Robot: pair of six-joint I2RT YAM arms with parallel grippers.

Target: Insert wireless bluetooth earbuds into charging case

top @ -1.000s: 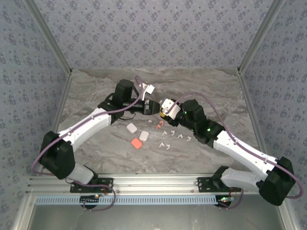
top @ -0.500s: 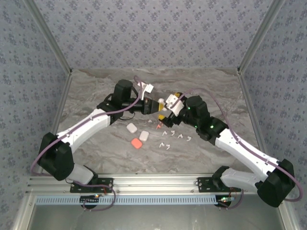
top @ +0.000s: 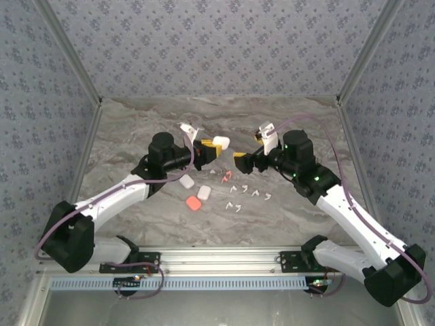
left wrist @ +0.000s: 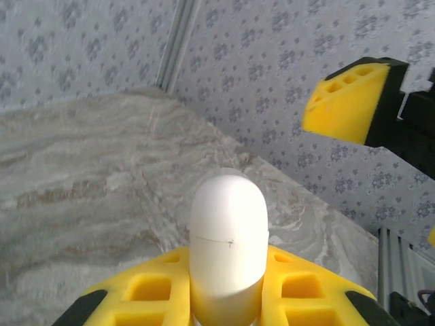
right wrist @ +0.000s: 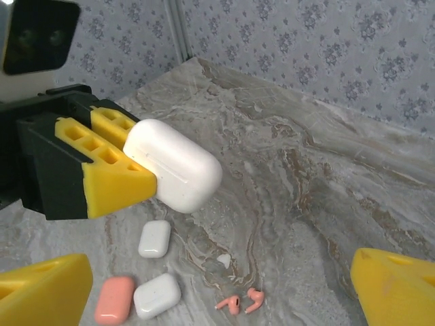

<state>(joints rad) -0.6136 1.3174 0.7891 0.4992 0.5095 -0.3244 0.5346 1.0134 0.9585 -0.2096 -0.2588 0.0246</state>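
Both arms have drawn apart since a moment ago, when their tips met over the middle of the surface (top: 136, 129). Now the left claw (top: 206, 151) is pinching a white charging case (top: 221, 142) held up off the marble, its rounded end poking out past the yellow fingers (right wrist: 102, 180), while the right claw (top: 240, 162) hangs just beside it, spread wide and holding nothing. Below them the wireless bluetooth earbuds lie loose on the surface, a coral pair (top: 225, 175) and several white ones (top: 245, 193) nearer the arms' bases, with two more white cases (top: 185, 181) and a coral case (top: 194, 203) to their left.
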